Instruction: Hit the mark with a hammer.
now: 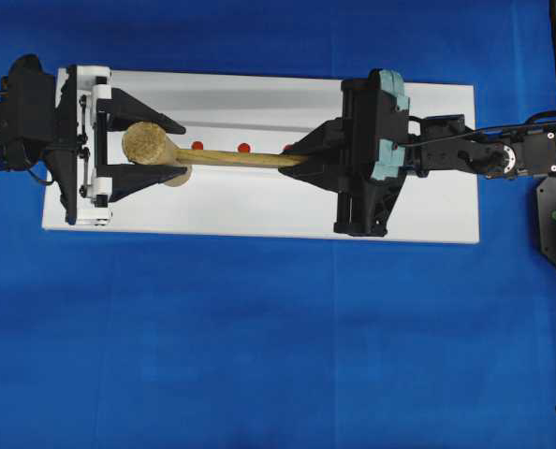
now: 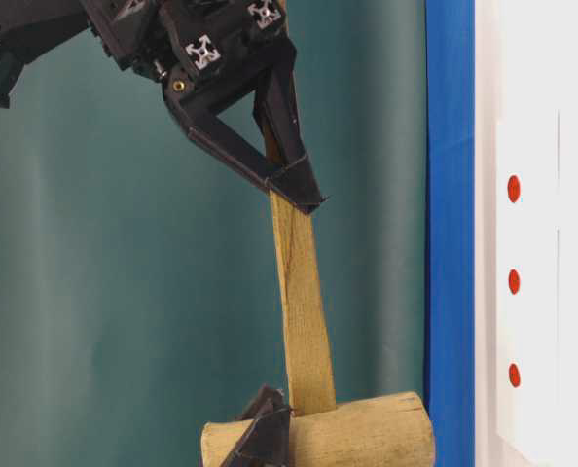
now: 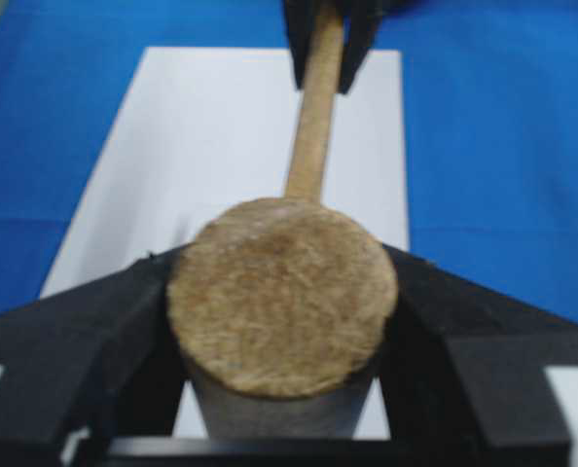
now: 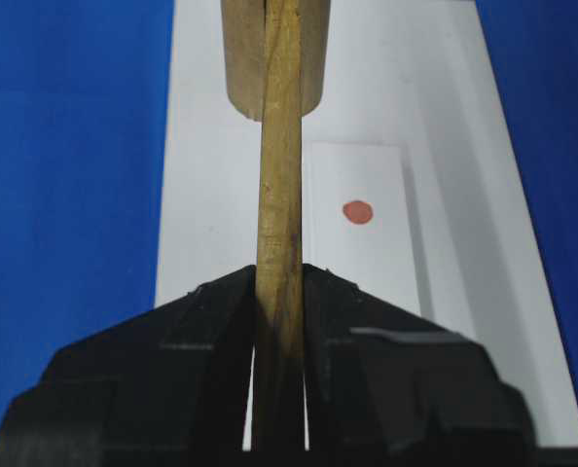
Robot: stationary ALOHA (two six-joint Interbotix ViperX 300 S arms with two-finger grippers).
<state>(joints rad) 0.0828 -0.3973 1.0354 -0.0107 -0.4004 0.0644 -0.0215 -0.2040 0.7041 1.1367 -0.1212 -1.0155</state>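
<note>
Tan, grainy light-wood hammer (image 1: 166, 150), red dots (image 1: 243, 147) on a plain white board (image 1: 259, 210), bright blue tablecloth (image 1: 259, 355), black grippers.

Rough, fibrous light-wood hammer (image 3: 282, 297); matt black fingers (image 3: 65, 341).

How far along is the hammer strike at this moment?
Done: the wooden mallet is off the white board, its handle clamped in the right gripper. In hand: the left gripper has its fingers on both sides of the mallet head; whether it grips is unclear. Left: swinging the head onto a red mark; no contact shows yet.
</note>
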